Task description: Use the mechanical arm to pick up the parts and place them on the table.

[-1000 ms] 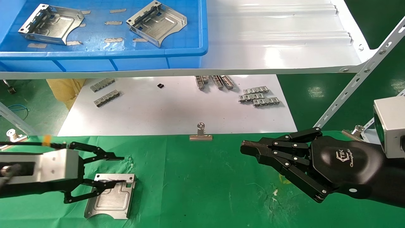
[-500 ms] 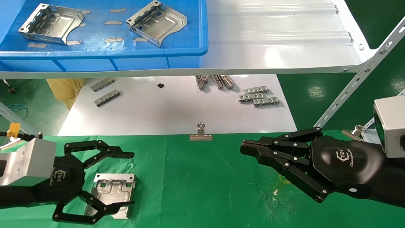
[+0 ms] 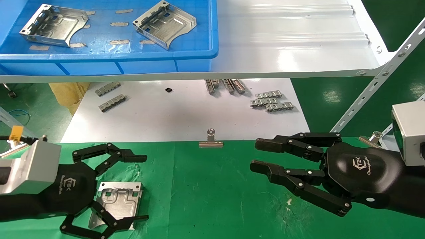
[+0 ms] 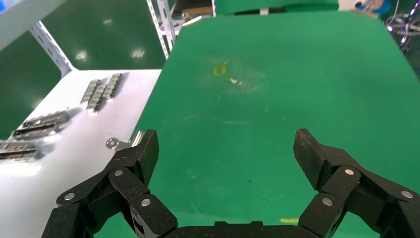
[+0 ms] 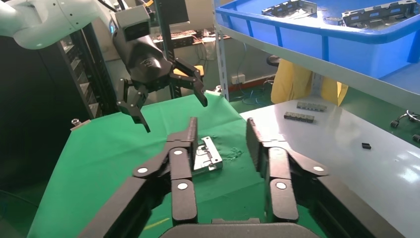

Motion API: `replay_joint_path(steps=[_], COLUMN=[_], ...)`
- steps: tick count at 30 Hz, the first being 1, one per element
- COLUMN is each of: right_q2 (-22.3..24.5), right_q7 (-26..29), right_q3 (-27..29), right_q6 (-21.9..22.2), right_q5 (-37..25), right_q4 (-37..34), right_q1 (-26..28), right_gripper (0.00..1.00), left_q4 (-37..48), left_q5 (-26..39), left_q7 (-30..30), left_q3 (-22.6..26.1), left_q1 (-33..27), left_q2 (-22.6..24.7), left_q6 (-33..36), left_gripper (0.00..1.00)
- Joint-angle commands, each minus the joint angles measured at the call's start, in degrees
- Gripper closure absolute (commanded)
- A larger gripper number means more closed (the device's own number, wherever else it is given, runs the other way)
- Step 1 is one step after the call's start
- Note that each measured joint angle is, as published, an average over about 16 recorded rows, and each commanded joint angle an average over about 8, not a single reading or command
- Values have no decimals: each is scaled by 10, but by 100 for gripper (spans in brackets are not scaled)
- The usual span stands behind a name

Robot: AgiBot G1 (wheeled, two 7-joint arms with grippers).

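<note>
One silver part [image 3: 121, 202] lies flat on the green cloth table [image 3: 212, 192] at the front left; it also shows in the right wrist view [image 5: 205, 154]. My left gripper [image 3: 142, 188] is wide open and empty. It hangs above that part without touching it, as the right wrist view [image 5: 173, 111] shows. Its own wrist view [image 4: 227, 148] shows only bare cloth between the fingers. My right gripper [image 3: 256, 155] is open and empty over the cloth at the right, also seen from its wrist [image 5: 221, 131]. Two more parts [image 3: 53, 25] [image 3: 164, 24] lie in the blue bin [image 3: 109, 56].
The bin stands on a glossy white shelf board [image 3: 292, 43] above the back of the table. Beneath it a white sheet [image 3: 186, 113] holds small grey strips [image 3: 272, 101] [image 3: 111, 98]. A binder clip [image 3: 210, 141] sits at the cloth's far edge. A slotted shelf brace [image 3: 375, 83] slants at the right.
My left hand has turned its palm shell upward and spread its fingers wider above the part, which stays on the cloth. My right hand's fingers have gone from shut to open.
</note>
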Motion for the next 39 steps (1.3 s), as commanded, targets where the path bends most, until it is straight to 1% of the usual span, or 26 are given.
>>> replay_joint_path(steps=[1, 32, 39], right_q2=[0, 0, 0], right_q7=[0, 0, 0], right_q3=[0, 0, 0], right_q6=[0, 0, 0], right_q5=[0, 0, 0], right_q4=[0, 0, 0], right_q1=[0, 0, 0], right_gripper=[0, 0, 0], left_q4=[1, 11, 13], left_q5=[-7, -121, -138], left_q7=[-2, -41, -46], left_q3=[-5, -85, -96], left_q1=[5, 78, 89], left_q2=[2, 38, 44], left_q6=[2, 31, 35], left_gripper=[0, 0, 0])
